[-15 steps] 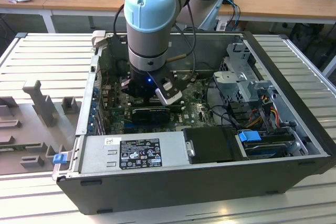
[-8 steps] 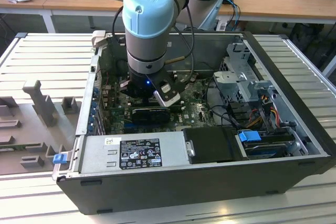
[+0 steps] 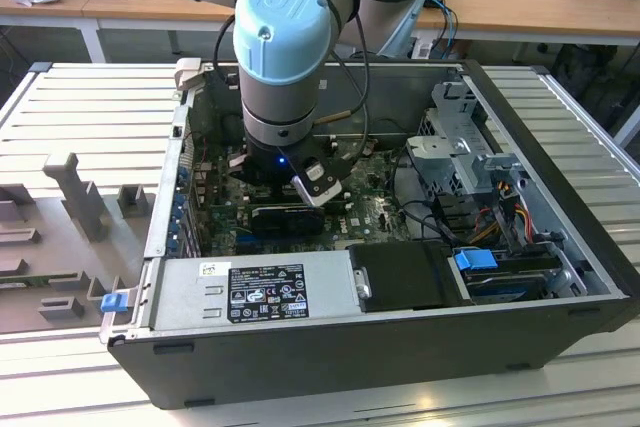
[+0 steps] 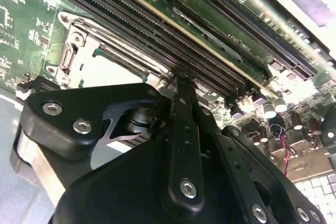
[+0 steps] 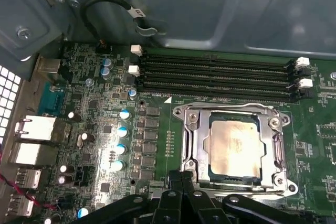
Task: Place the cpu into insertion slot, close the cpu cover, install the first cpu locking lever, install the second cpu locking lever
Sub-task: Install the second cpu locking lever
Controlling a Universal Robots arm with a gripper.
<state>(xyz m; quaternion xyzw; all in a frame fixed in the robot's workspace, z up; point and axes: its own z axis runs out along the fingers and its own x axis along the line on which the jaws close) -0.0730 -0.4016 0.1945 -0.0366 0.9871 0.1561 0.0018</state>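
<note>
In the first wrist view, the two fingers of the gripper (image 5: 181,180) are pressed together side by side. We see nothing pinched between them, though a thin wire there would be hard to make out from this angle. The tips sit just beside the near edge of the cpu cover (image 5: 191,145), at or just above the board. We cannot tell whether they touch it.

The cpu (image 5: 234,148) lies flat in the insertion slot (image 5: 209,170), its pale metal top showing through the cover's window. The cover is folded down over it, so those two steps look done. We cannot tell whether either locking lever is latched.

We judge the cpu to be light, stiff and thin, with a smooth top that gives little grip. It should be held only by opposite edges, since the contact field beneath it is fragile. The cover looks like thin, stiff sheet metal on a hinge, best pushed at its free edge.

Beyond the socket lie the green motherboard (image 5: 157,129) and the long black memory slots (image 5: 215,77). In the exterior view the arm (image 3: 285,37) reaches down into the open computer case (image 3: 400,347).
</note>
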